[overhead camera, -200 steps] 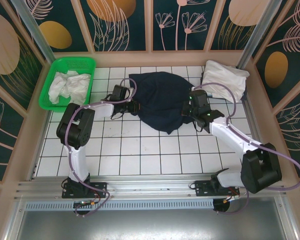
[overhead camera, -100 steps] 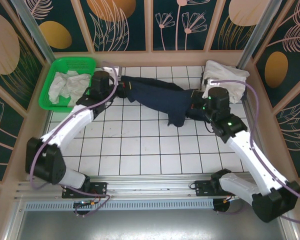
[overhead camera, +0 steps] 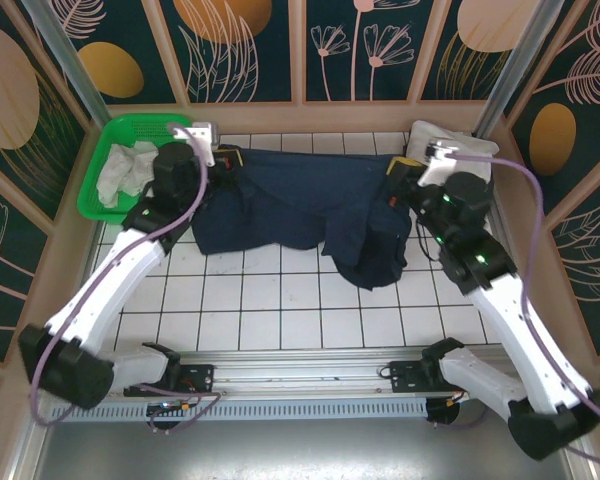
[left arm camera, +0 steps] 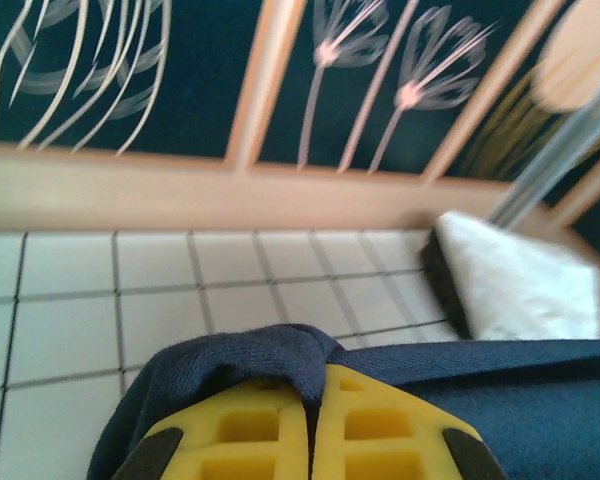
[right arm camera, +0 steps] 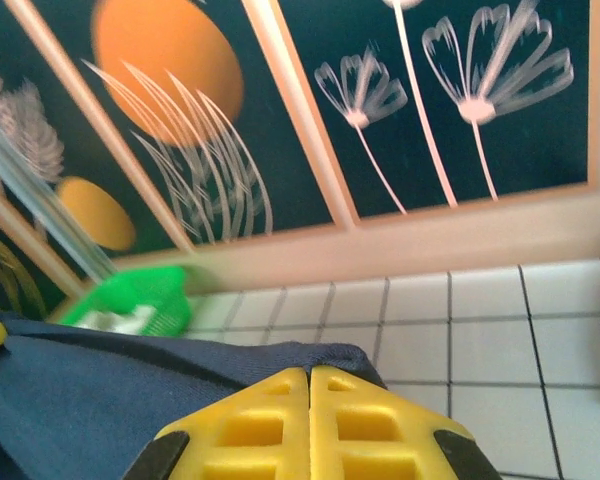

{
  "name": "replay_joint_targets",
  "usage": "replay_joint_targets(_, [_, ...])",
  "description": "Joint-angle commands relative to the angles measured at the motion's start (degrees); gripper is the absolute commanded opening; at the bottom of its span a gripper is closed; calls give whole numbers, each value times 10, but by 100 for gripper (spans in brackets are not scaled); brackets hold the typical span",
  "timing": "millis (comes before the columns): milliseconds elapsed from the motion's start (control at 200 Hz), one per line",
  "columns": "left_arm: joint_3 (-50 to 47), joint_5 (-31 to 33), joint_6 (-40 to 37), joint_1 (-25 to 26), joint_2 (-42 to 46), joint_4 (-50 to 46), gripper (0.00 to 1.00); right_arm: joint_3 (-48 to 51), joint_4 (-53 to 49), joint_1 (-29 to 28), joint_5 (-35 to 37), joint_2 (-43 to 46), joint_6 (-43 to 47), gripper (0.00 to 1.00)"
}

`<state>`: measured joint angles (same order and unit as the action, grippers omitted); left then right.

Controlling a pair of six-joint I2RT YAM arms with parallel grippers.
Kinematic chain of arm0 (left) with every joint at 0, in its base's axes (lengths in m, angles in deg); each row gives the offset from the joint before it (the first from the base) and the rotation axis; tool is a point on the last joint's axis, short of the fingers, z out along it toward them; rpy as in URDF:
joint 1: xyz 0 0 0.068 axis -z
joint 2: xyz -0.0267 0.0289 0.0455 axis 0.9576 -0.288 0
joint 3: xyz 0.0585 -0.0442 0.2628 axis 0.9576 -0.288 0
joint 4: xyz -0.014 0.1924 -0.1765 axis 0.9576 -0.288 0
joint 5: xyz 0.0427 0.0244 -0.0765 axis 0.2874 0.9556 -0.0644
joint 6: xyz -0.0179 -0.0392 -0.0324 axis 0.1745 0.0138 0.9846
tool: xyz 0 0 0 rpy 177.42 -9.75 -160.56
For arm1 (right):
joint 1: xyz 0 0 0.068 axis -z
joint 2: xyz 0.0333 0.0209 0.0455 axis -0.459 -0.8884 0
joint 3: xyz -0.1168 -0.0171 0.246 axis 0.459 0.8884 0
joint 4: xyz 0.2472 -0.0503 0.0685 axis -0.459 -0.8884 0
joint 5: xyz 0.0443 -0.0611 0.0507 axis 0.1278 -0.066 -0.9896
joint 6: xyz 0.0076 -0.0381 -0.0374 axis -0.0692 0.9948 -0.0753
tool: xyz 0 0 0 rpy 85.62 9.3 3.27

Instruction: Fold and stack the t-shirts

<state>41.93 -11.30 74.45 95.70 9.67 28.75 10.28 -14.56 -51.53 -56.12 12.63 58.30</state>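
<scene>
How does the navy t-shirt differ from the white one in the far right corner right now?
Colour: the navy t-shirt is dark, the white t-shirt pale. Pose: the navy one is stretched wide between the left claw and right claw, both shut on its edge; the white one lies compact, apparently folded, with no claw on it. Shape: the navy one sags rumpled, the white one looks neat. Both are soft cloth shirts.
</scene>
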Motion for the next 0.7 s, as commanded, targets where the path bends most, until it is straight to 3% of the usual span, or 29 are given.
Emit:
replay_joint_targets(0, [22,90,5,-8,-93,-53,5,22,29,17,40,-109,13,0])
replay_joint_targets(30, [36,107,7,-8,-119,-67,15,16,24,23,35,-140,14,4])
replay_joint_targets(85, [68,134,13,-9,-162,-104,26,-4,-1,30,29,-187,11,24])
replay_joint_targets(130, [85,148,14,-9,-181,-128,49,-18,-25,31,31,-215,9,42])
replay_joint_targets(155, [89,153,14,-9,-186,-134,58,-21,-32,31,32,-222,10,45])
replay_joint_targets(230, [81,153,11,-9,-180,-129,70,-6,-39,31,42,-218,10,51])
replay_joint_targets(390, [40,67,-9,0,-144,-89,76,84,-43,34,60,-154,-20,62])
replay_joint_targets(495, [12,10,-42,46,-144,-40,76,155,-43,37,53,-110,-58,65])
replay_joint_targets(696, [74,-72,-137,142,-259,-33,74,249,-37,81,7,-61,-147,64])
